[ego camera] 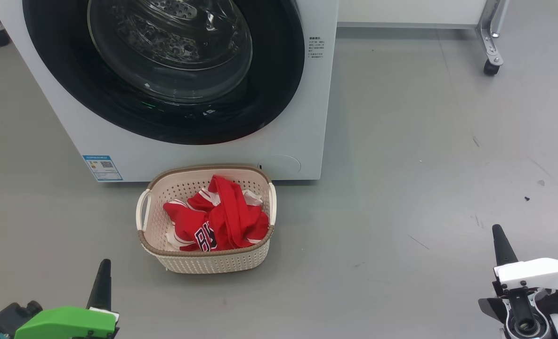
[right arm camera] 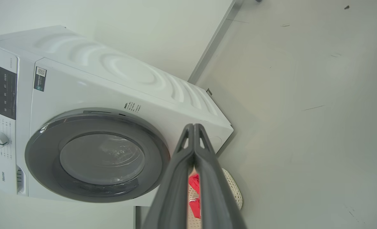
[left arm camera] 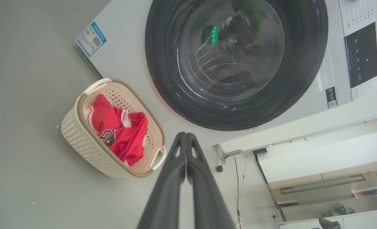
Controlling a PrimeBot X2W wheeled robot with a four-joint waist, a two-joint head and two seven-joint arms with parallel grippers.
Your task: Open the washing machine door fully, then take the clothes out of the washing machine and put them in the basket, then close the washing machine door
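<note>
Head view: washing machine door shut flush on washing machine; basket on floor just before machine's front, clothes inside it. Left gripper and right gripper clenched, empty. Left wrist view: fingers pressed together, nothing between. Right wrist view: fingers together, door shut.

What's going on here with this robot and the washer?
Nothing is being handled right now. The red clothes lie in the basket, which sits on the floor in front of the washer. The door is shut. The robot's left jaws and right jaws are both closed and empty. The job looks about done.
</note>
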